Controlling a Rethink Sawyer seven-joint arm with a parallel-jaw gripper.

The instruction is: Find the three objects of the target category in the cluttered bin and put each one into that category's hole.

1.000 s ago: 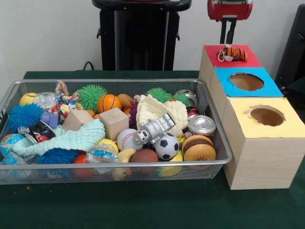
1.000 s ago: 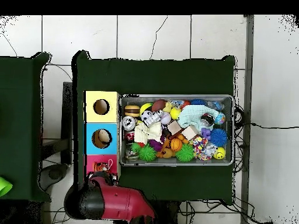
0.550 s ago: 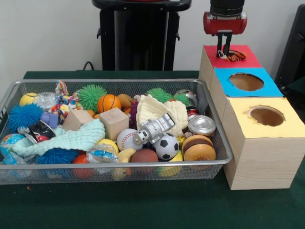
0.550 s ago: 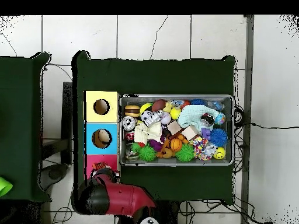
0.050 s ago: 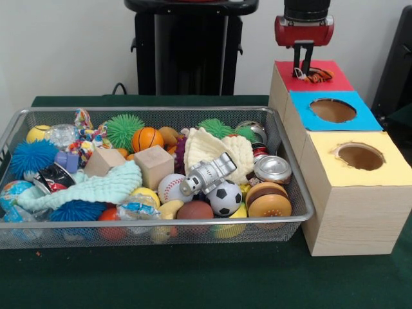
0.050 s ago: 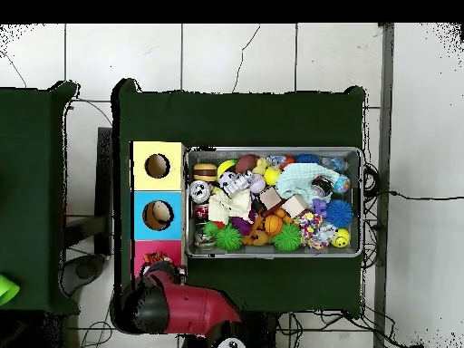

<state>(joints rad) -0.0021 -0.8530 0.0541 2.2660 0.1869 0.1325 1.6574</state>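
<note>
end effector (image 5: 302, 66) low over red box (image 5: 335, 80), grip unclear | tiger toy (image 5: 317, 76) beside its tips | risk: toy snags at the rim, never drops through

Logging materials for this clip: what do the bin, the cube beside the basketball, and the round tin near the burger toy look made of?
The bin looks like silver wire mesh, since the contents show through its walls. The cube looks like bare, matte, unpainted wood, pale tan. The round tin looks like shiny metal, with bright reflections on its lid.
</note>
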